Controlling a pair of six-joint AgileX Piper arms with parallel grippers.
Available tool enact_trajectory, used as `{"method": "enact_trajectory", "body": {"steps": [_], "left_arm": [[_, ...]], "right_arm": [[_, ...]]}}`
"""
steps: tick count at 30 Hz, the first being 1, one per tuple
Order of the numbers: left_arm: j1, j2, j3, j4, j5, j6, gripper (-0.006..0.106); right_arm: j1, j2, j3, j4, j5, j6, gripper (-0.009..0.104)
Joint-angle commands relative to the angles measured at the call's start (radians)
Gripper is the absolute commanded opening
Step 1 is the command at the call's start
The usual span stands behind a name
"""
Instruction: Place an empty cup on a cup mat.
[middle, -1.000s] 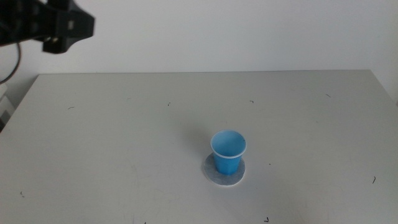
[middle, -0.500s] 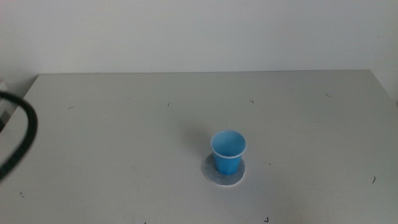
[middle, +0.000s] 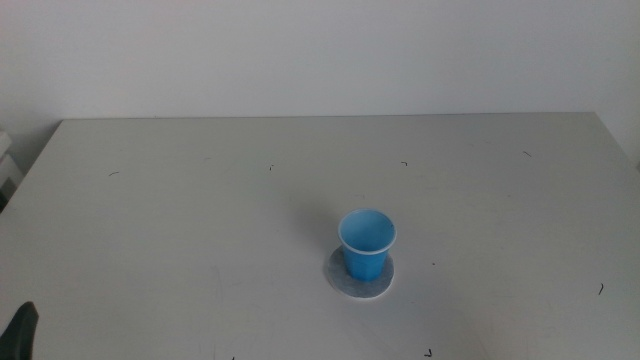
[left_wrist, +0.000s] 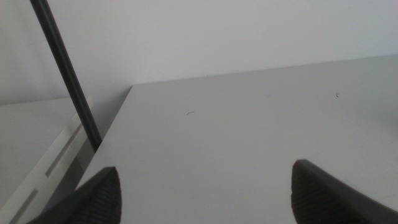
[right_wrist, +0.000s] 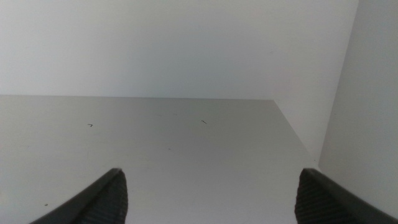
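The cup stands upright on the cup mat, a little right of the middle of the table and toward its near edge; the mat's pale rim shows around the cup's base, widest on the near-left side, so the cup sits somewhat off the mat's centre but fully on it; its blue inside looks empty; neither gripper is near it

The left gripper has its jaws spread wide with nothing between them, and its wrist view looks over the table's left corner; in the middle view only a dark tip of it shows at the bottom left corner, well apart from the cup; the right gripper is likewise spread wide and empty, out over bare table by the right edge, and does not show in the middle view

By my reckoning the placing is done and what is left is parking the arms; the way to do that well is to keep both grippers low at the sides and away from the middle, since a light paper cup would tip at the smallest brush
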Motion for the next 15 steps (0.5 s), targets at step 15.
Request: {"method": "enact_trajectory", "body": {"steps": [15], "left_arm": [[0.0, -0.163, 0.046, -0.06, 0.047, -0.013, 0.105]], "right_arm": [[0.0, -0.026, -0.008, -0.014, -0.075, -0.005, 0.094]]}}
